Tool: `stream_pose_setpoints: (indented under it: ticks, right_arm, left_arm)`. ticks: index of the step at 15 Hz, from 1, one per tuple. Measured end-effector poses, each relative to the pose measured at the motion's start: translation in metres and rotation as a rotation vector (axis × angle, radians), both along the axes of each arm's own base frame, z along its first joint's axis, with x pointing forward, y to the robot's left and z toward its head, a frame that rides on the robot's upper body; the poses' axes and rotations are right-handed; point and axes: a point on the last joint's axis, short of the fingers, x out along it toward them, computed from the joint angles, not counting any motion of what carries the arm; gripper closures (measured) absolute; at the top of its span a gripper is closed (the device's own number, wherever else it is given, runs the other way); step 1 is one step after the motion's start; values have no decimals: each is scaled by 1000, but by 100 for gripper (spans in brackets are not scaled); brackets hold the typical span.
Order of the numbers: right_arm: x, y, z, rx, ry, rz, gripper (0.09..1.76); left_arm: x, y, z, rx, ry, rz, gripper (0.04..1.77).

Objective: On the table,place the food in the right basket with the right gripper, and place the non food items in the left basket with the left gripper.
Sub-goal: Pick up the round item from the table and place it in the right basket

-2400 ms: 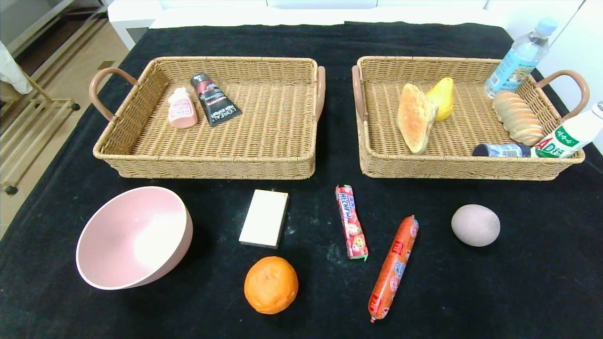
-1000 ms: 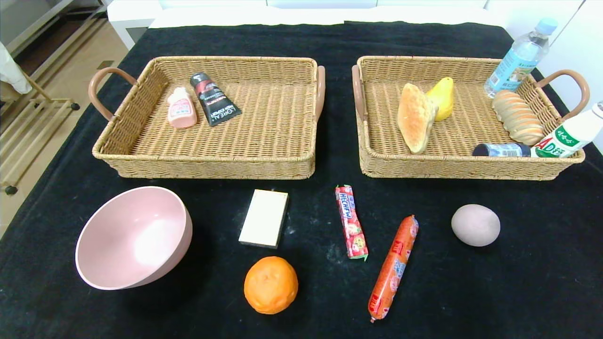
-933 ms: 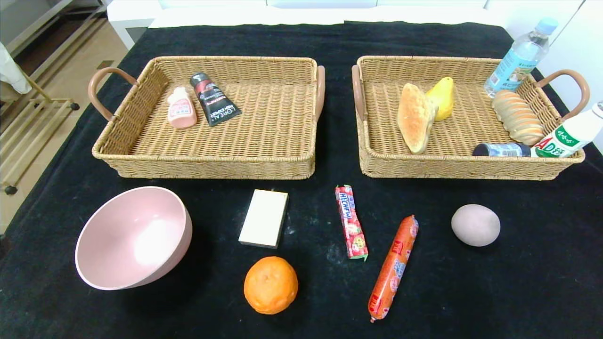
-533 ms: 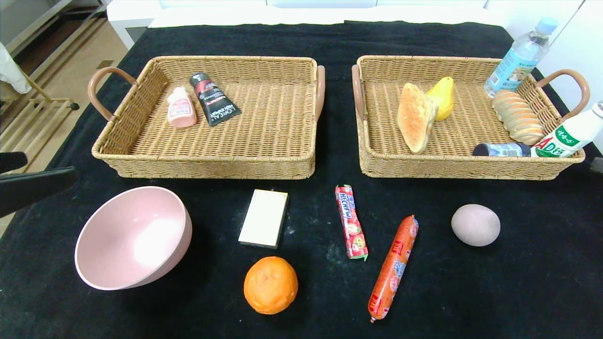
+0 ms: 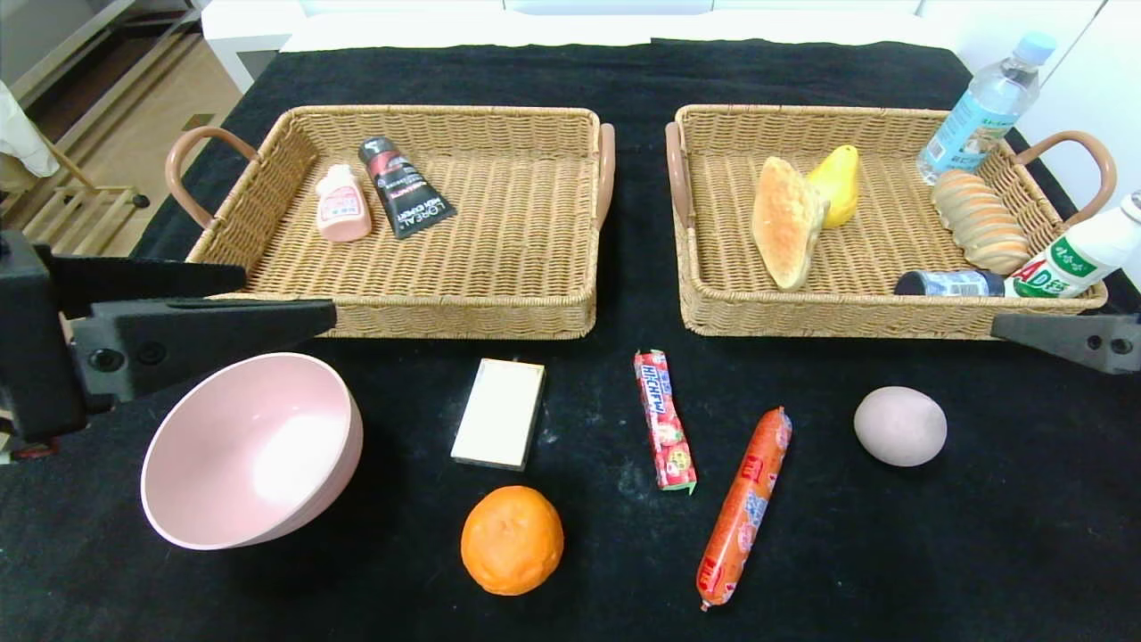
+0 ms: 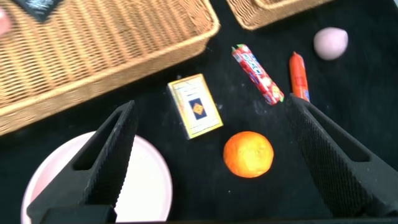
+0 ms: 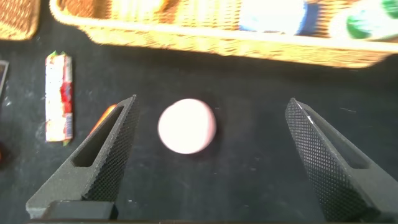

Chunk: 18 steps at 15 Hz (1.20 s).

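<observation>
Reaching in with both jaws spread wide and empty, my left gripper [image 5: 267,299] hangs above the pink bowl [image 5: 253,449], my right gripper [image 7: 208,162] over the pale egg [image 5: 899,425]; the sausage [image 5: 744,506] lies lengthwise toward the right basket [image 5: 882,314].

The bench [image 5: 570,71] is covered by a black cloth, on which faint pale smudges are seen near the middle. Beyond its far edge, at 12 o'clock, white furniture [image 5: 553,22] is ranged along the top of the head view. At 10 o'clock a tan floor [image 5: 147,98] is shown, with a pale wooden frame [image 5: 53,209] on small dark castors beside the bench. At 2 o'clock a white panelled surface [image 5: 1101,80] is seen. The scene is evenly and brightly lit.
</observation>
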Motion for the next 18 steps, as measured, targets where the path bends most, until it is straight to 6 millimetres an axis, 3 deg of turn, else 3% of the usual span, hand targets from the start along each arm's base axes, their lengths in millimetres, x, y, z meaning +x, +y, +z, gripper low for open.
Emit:
stream_pose_setpoints:
  ticks: [4,10,18]
  right_arm:
    - [11,10,-7,8,40,31,14]
    - [13,17,-9,6,54,62,14]
    - [24,22,-14,-18,81,38,14]
  left_arm:
    - [12,-12,-8,64,8,-58,9]
    - [8,-20,-22,137,9,-131,9]
    - [6,-20,-17,96,-101,-123,9]
